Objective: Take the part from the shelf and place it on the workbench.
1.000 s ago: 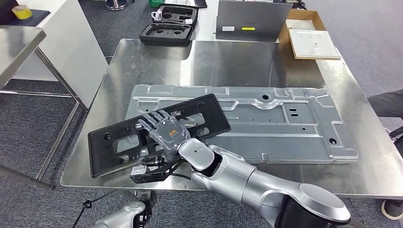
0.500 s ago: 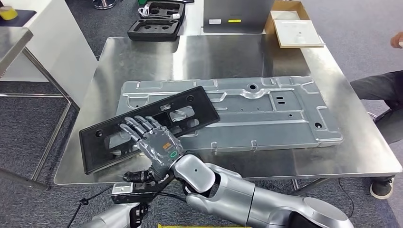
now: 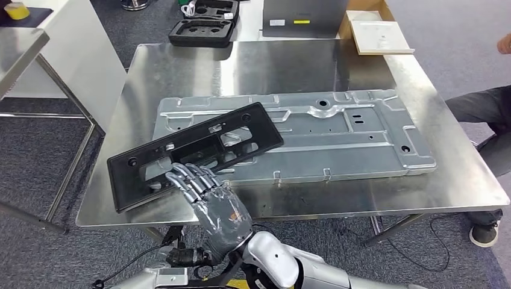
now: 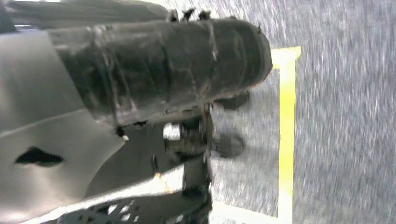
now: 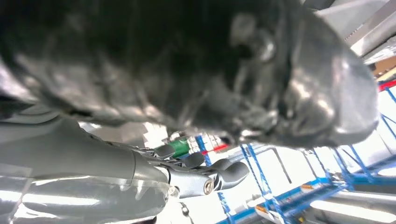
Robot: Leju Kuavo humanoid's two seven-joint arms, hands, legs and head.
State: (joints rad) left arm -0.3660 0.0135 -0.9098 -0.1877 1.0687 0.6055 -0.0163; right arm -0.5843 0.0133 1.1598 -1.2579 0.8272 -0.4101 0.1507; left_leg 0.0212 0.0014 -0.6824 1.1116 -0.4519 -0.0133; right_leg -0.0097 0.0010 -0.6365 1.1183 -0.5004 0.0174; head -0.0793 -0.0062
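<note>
The black plastic frame part (image 3: 193, 150) lies flat and slanted on the steel workbench (image 3: 271, 66). Its far end rests on a large grey metal panel (image 3: 337, 138). My right hand (image 3: 214, 208) hovers at the bench's near edge with fingers spread and nothing in it. Its fingertips (image 3: 184, 177) reach over the part's near edge; I cannot tell whether they touch it. In the right wrist view its fingers (image 5: 219, 175) look loosely extended. My left arm (image 3: 153, 278) hangs below the bench edge. The blurred left wrist view looks down at the floor, and that hand's fingers are unclear.
A black foam case (image 3: 202, 30), a grey box (image 3: 301, 21) and a cardboard box (image 3: 376, 33) sit beyond the bench's far edge. A white cabinet (image 3: 60, 54) stands to the left. A person's leg (image 3: 482, 108) is at the right side.
My right hand has drawn back from the top of the black part to the bench's near edge. The part stays on the bench. The head view has shifted slightly.
</note>
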